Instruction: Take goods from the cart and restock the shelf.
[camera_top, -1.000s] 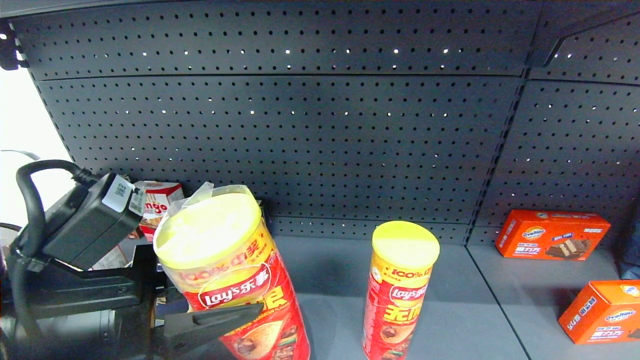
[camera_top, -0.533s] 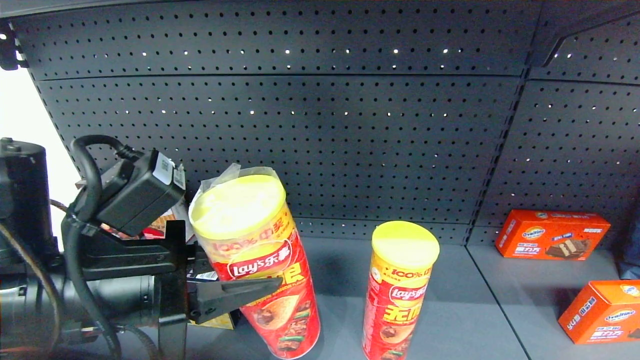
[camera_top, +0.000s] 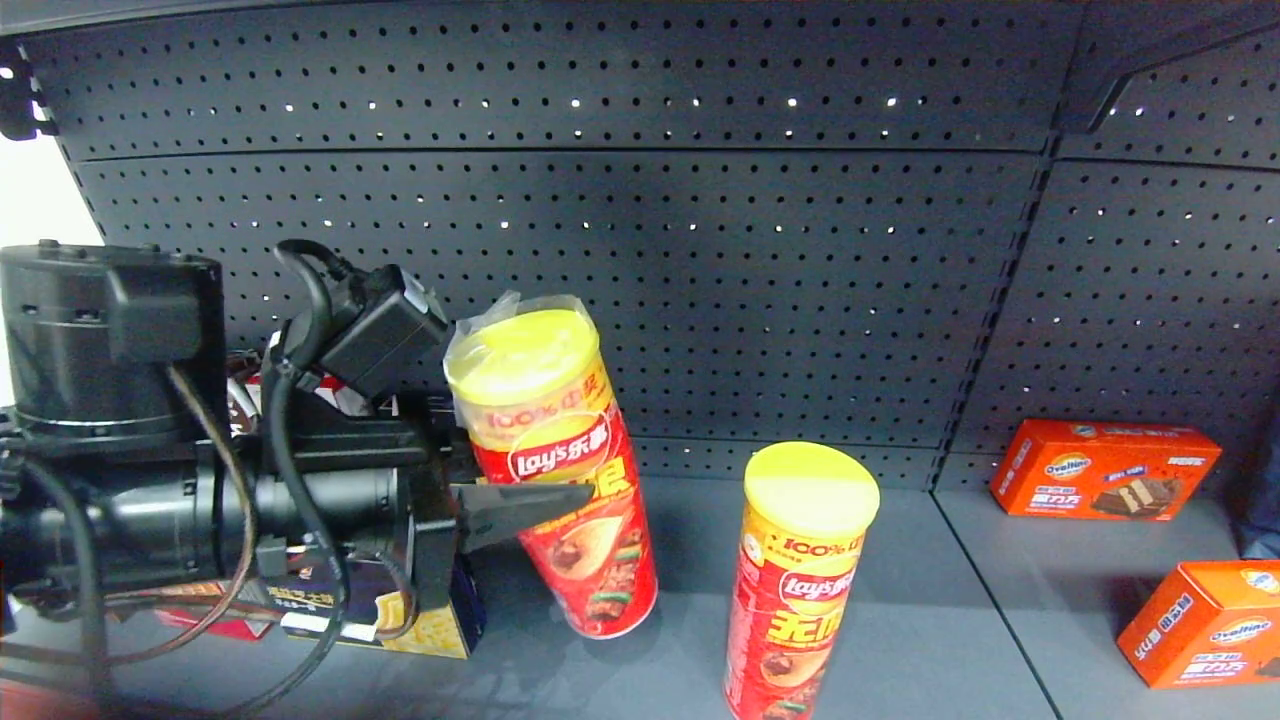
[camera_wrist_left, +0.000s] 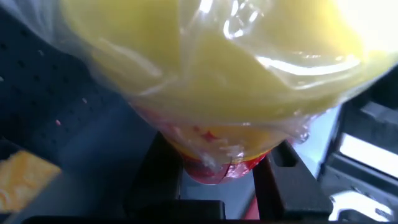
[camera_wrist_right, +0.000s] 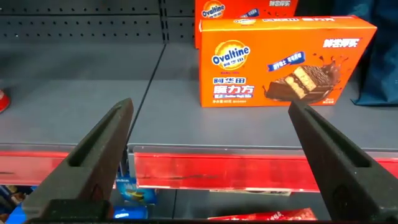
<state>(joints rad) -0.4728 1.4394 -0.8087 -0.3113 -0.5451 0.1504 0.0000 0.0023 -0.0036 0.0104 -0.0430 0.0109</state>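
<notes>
A red chip can with a yellow lid leans tilted over the grey shelf board, and my left gripper is shut on its middle. Its base sits at or just above the board; I cannot tell which. In the left wrist view the plastic-wrapped lid is close up, with the dark fingers on either side of the red body. A second identical can stands upright to the right of the held one. My right gripper hangs open before the shelf's red front strip, facing an orange box.
Two orange boxes lie on the right shelf bay. A yellow and blue box and other packs sit behind my left arm. The perforated back panel closes the rear. Bare board lies between the cans and the divider.
My left arm has carried the can up, forward and to the right, deeper onto the shelf and closer to the standing can. The standing can and boxes have not moved.
</notes>
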